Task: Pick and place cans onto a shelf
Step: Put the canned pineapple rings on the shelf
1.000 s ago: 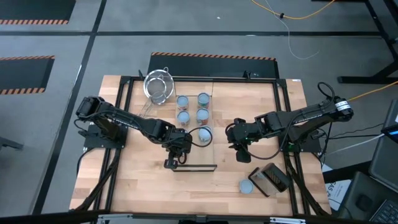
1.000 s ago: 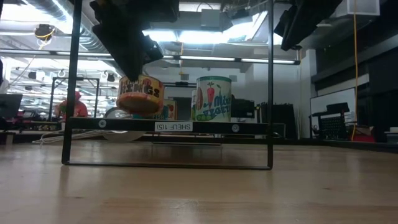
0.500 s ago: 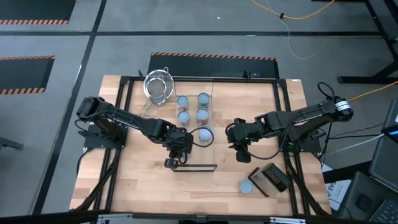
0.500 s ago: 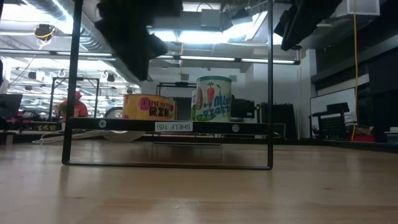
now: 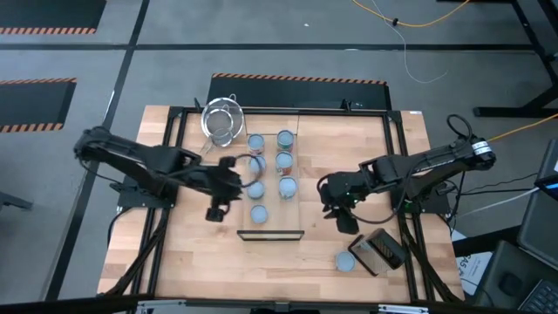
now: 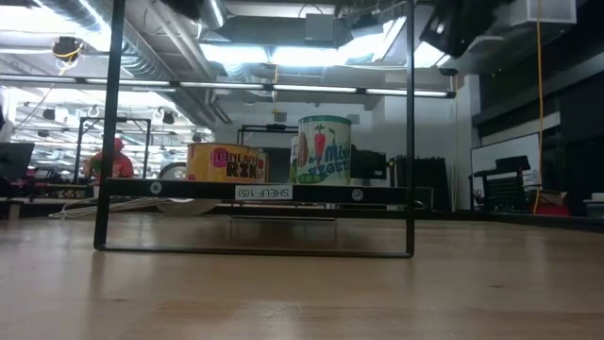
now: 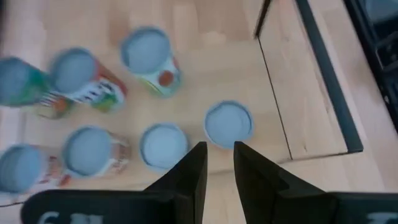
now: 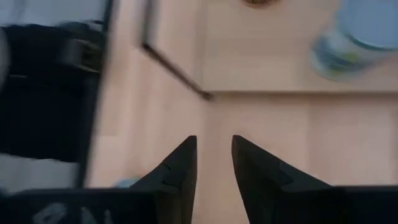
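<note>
Left hand (image 7: 217, 165) (empty, parted) hovers just beside the cans (image 7: 229, 124).

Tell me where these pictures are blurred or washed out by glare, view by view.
Left wrist view: the cans at the picture's edge are smeared. Right wrist view: soft all over, the can and the dark box fuzzy. Low view: bright ceiling lights behind the shelf bleach the background and leave its frame dark. High view: evenly lit, sharp.
</note>
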Tool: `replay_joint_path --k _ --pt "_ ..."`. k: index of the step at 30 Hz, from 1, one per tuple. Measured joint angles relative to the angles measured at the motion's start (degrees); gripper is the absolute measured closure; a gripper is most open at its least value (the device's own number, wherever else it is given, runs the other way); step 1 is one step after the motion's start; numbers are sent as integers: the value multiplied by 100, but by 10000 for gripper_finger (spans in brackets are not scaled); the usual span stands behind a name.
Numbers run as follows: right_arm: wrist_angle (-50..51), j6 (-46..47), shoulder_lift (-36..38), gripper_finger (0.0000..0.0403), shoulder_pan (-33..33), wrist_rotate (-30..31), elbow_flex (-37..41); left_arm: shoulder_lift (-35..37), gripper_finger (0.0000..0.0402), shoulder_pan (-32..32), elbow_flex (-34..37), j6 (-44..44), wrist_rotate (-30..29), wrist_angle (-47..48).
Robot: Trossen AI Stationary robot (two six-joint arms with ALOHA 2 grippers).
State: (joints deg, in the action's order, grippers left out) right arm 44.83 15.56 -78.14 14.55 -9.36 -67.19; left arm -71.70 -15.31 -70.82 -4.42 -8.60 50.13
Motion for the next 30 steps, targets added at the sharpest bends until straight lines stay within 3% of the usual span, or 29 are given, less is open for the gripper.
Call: replay_joint_path --k 6,12,21,30 --pt "-62 -49 8 297 225 -60 -416 927 329 -445 994 -655 -505 -598" --pt "-580 -298 8 297 242 365 -504 1363 329 -762 2274 -1359 -569 -1699" --pt "-904 -410 -5 297 -82 433 -508 1104 329 -837 3619 -1605 -579 -3570" --pt "-903 -408 -7 297 -265 430 -508 471 328 -792 3802 -1001 -542 -4797"
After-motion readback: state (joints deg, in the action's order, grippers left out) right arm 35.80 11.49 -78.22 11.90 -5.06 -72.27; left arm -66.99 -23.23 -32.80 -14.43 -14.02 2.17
